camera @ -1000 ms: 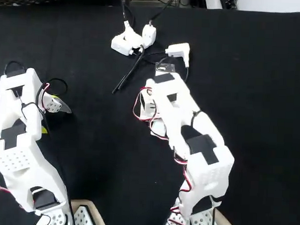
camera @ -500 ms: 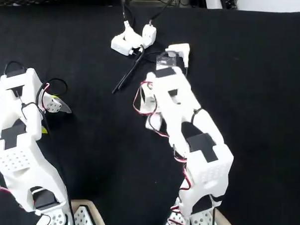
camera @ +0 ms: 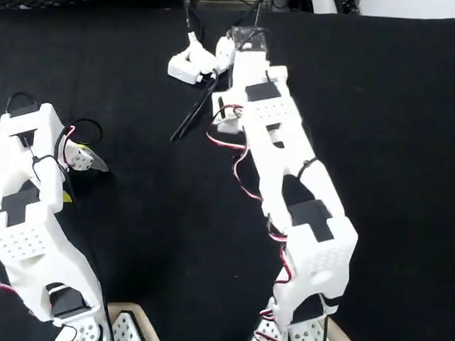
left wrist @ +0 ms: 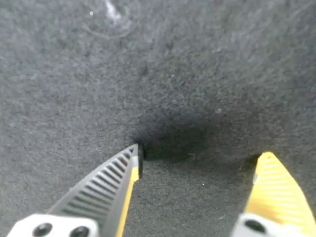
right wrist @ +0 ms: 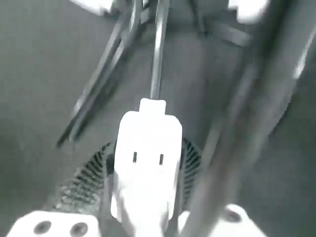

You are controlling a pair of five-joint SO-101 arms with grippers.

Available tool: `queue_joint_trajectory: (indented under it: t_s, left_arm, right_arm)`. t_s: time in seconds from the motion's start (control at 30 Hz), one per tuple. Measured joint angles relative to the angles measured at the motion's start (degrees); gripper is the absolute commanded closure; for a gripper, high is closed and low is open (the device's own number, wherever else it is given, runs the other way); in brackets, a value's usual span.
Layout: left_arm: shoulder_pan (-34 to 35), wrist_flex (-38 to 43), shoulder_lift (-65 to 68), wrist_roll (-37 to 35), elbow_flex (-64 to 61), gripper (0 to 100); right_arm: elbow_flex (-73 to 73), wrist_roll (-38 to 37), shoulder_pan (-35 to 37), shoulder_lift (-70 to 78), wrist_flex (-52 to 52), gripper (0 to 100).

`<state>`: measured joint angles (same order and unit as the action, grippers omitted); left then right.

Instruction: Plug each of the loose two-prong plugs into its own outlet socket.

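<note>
**One socket in my right pincer, my left pincer spread over cloth**

At the table's left side, my left pincer stands apart. Its two ribbed fingers are spread just above the black cloth. Toward the far middle lie two white parts just beside each other: a larger connector piece and a smaller connector piece. Thin black cords run out from them. I cannot tell whether these two are plugs or sockets. Just to their right, my right pincer is clamped on one white outlet socket. Its two slots face my wrist camera, and a single black lead leaves its far end.
</note>
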<state>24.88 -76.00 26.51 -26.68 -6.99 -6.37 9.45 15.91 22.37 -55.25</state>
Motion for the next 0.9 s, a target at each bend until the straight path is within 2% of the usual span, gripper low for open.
queue_joint_trajectory:
  t_s: [0.27, 0.4, 0.53, 0.63, 0.9]
  left_arm:
    - [0.00, 0.00, 0.00, 0.00, 0.00, 64]
    - [0.00, 0.00, 0.00, 0.00, 0.00, 64]
    - [0.00, 0.00, 0.00, 0.00, 0.00, 64]
    - [0.00, 0.00, 0.00, 0.00, 0.00, 64]
    - [0.00, 0.00, 0.00, 0.00, 0.00, 64]
  right_arm:
    - [-2.46, -5.89, -3.69, 13.19, 19.87, 98.2]
    - [-10.37, -6.24, -3.69, 21.54, 20.57, 86.3]
    - [-21.27, -7.38, -3.60, 27.16, 11.96, 71.8]
    - [-29.54, -7.38, -3.78, 29.36, 3.60, 65.1]
    - [-51.16, -7.47, -3.87, 29.89, -17.93, 61.3]
